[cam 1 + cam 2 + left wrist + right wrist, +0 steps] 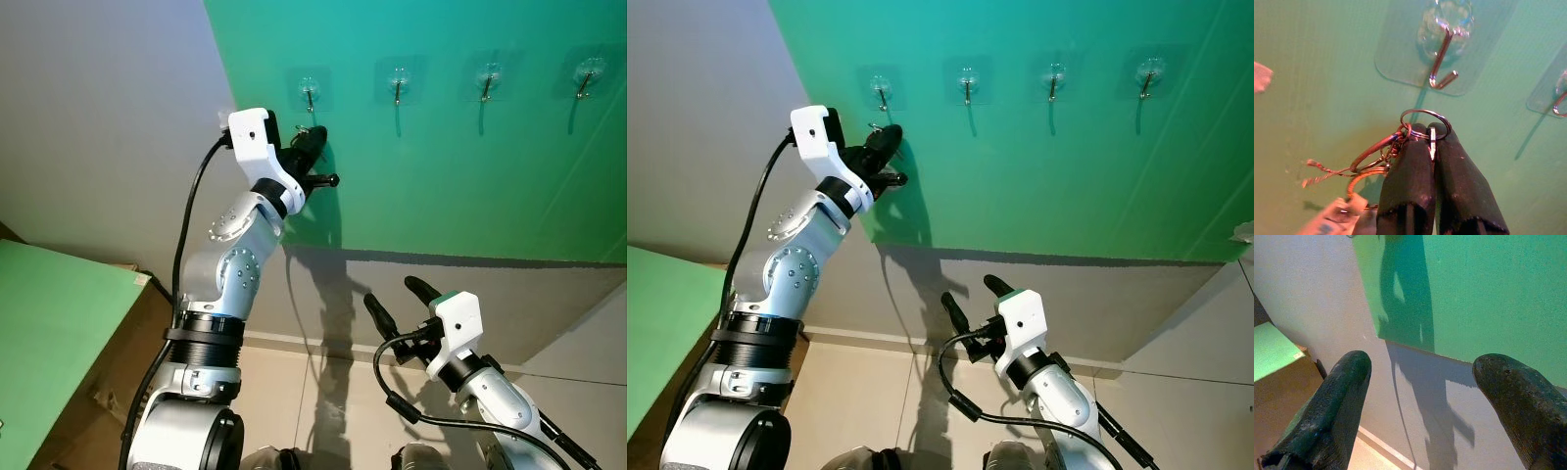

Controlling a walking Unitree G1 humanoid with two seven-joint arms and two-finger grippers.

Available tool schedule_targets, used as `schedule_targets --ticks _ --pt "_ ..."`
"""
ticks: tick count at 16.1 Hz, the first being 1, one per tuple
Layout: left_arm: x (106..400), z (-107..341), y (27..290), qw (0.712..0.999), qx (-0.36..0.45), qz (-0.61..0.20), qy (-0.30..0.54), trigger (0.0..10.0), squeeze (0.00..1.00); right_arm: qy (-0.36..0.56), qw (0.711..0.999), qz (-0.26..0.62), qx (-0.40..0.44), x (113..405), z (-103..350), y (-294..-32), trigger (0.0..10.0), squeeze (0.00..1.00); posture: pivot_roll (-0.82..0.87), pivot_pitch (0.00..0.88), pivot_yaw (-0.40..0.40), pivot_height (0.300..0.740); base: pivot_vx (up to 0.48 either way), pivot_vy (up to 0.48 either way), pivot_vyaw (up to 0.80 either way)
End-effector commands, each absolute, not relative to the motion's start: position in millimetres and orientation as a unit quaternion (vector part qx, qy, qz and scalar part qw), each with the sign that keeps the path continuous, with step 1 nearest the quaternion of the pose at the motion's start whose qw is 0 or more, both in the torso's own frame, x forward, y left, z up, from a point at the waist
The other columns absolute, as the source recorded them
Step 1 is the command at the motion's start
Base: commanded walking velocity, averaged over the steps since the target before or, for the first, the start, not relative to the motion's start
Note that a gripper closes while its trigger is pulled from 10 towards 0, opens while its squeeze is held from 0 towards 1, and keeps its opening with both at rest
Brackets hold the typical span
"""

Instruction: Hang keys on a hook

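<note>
My left gripper (315, 140) is raised to the green wall panel, just below the leftmost metal hook (309, 95). It is shut on the keys' ring (1425, 123), which stands up from the fingertips a short way under the hook (1442, 61) without touching it. The other rings and keys (1359, 169) of the bunch hang beside the fingers. My right gripper (397, 296) hangs low in front of the grey wall, open and holding nothing, its two fingers (1332, 406) spread wide.
Three more clear-backed hooks (398, 84) (487, 81) (585, 77) run in a row to the right on the green panel (470, 176). A green-topped surface (49, 323) over a brown box stands at the lower left. Tiled floor lies below.
</note>
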State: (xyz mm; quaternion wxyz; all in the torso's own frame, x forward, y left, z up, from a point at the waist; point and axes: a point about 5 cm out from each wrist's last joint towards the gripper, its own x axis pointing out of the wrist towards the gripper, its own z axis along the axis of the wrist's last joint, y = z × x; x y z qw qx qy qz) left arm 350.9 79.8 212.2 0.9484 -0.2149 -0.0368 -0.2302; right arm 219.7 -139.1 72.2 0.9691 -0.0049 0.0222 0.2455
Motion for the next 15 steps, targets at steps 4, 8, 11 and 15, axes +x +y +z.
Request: schedule_targets --ticks 4,8,11,15 --pt "361 222 81 0.958 -0.169 -0.228 -0.048 0.0 0.0 0.02 0.967 0.253 0.002 221 73 -135 10.0 0.0 -0.28 0.066 0.143 0.74 0.0 0.0 0.0" --pt "365 222 77 0.96 -0.15 -0.231 -0.043 0.0 0.0 0.018 0.968 0.249 0.004 221 73 -134 10.0 0.0 -0.28 0.069 0.15 0.74 0.0 0.0 0.0" --pt "370 222 77 0.963 -0.138 -0.228 -0.043 0.0 0.0 0.017 0.969 0.248 0.005 222 74 -133 10.0 0.0 -0.28 0.068 0.151 0.74 0.0 0.0 0.0" --pt "375 227 78 0.965 -0.121 -0.227 -0.05 0.0 0.0 0.016 0.968 0.249 0.004 223 75 -133 10.0 0.0 -0.28 0.07 0.147 0.74 0.0 0.0 0.0"
